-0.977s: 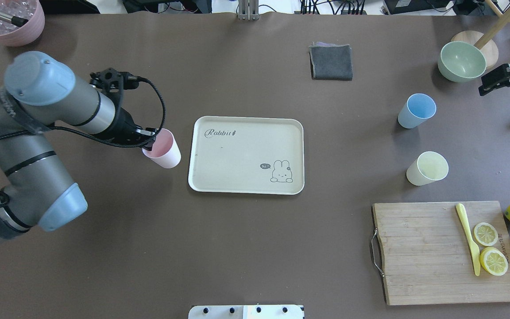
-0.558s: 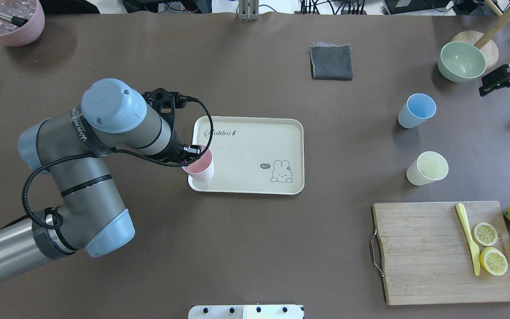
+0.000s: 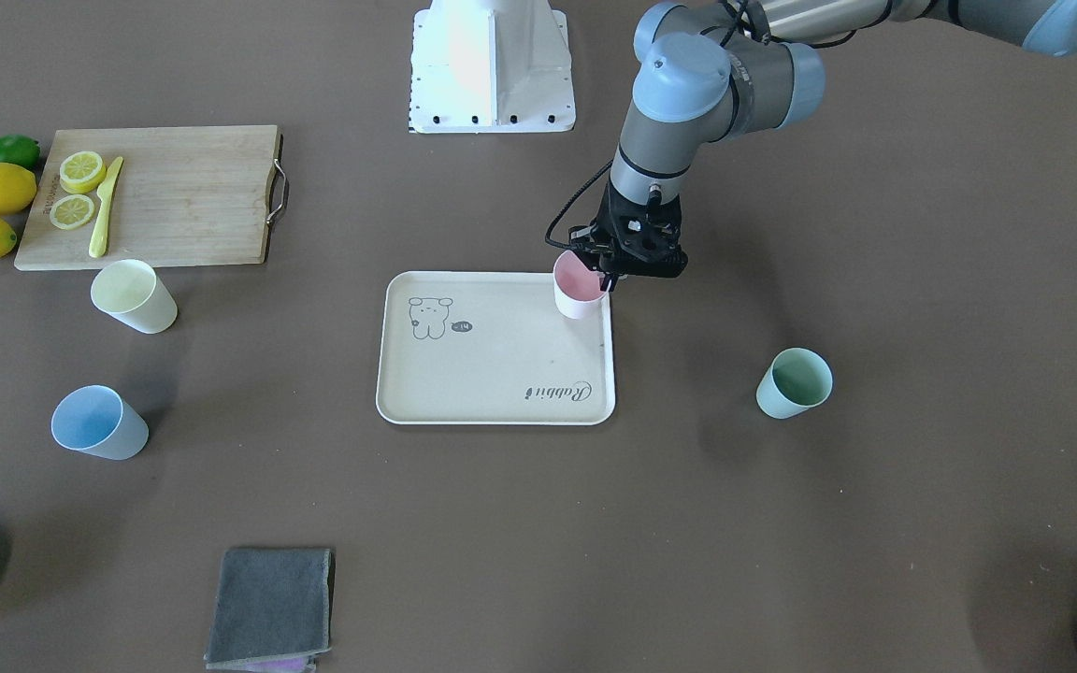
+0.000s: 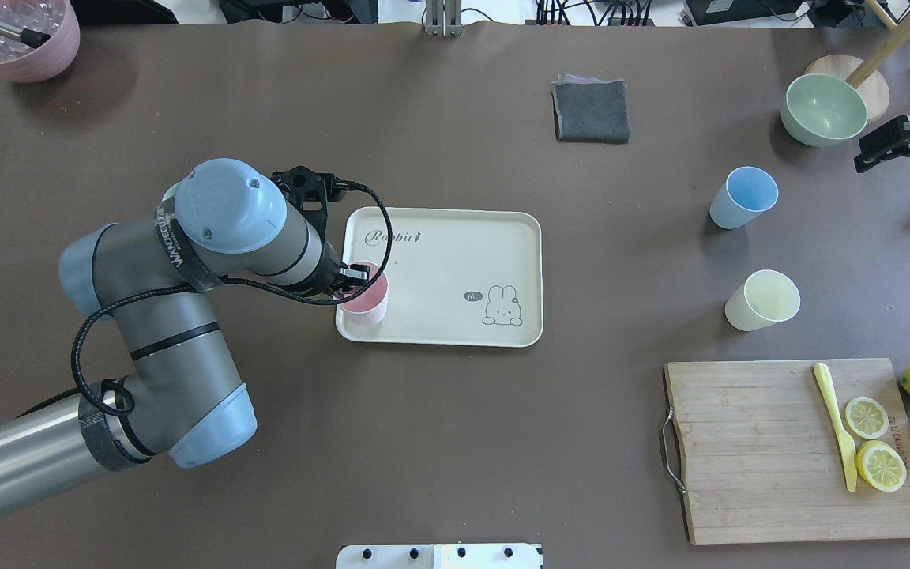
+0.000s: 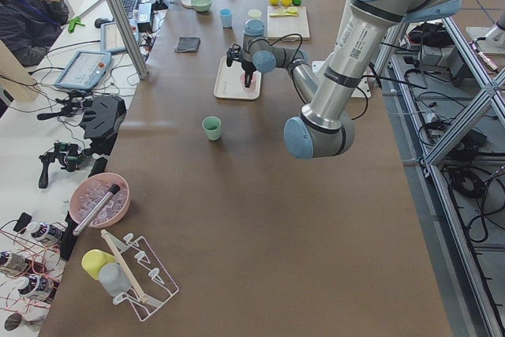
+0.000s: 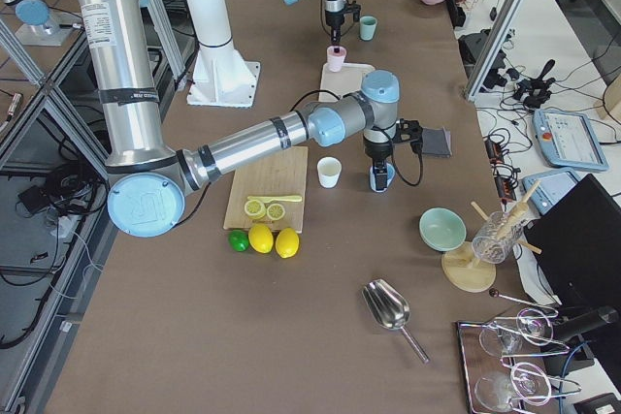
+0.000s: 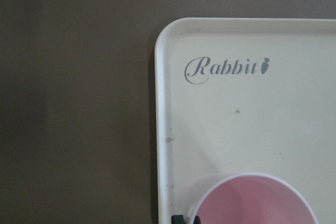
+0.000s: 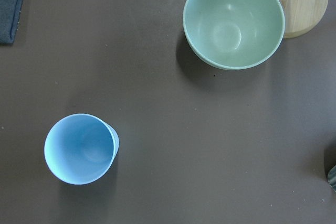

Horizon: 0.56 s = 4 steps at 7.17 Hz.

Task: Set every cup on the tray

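My left gripper (image 4: 351,278) is shut on the rim of the pink cup (image 4: 366,295), also seen in the front view (image 3: 579,285). The cup is upright at the near-left corner of the cream tray (image 4: 439,261); I cannot tell whether it rests on the tray. The light blue cup (image 4: 744,197) and pale yellow cup (image 4: 763,300) stand on the table at the right. The mint green cup (image 3: 793,383) stands left of the tray, hidden by my left arm in the overhead view. My right gripper (image 4: 885,142) hovers high near the blue cup (image 8: 81,148); its jaws cannot be made out.
A bamboo cutting board (image 4: 755,450) with lemon slices and a yellow knife lies at the near right, with whole lemons beside it. A grey cloth (image 4: 591,111), a green bowl (image 4: 824,109) and a pink bowl (image 4: 16,35) sit along the far side.
My left arm has carried the pink cup to the right, from the table beside the tray to the tray's near-left corner. The right arm has not moved.
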Each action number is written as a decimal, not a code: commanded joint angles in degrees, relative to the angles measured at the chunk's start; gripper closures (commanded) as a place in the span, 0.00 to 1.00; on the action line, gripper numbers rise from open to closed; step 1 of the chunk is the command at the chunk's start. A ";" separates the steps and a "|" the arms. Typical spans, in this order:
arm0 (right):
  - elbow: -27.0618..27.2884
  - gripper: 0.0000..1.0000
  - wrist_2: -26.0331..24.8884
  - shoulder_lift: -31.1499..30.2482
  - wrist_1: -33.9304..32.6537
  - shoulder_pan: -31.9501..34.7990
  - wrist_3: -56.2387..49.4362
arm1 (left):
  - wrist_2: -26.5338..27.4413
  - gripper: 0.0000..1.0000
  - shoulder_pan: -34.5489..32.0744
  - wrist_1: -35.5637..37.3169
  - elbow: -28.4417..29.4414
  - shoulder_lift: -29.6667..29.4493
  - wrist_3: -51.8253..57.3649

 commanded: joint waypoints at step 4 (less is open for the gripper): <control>-2.59 0.00 -2.20 2.67 -0.04 -2.60 0.23 | -11.19 0.03 -11.53 3.68 -7.55 2.08 2.26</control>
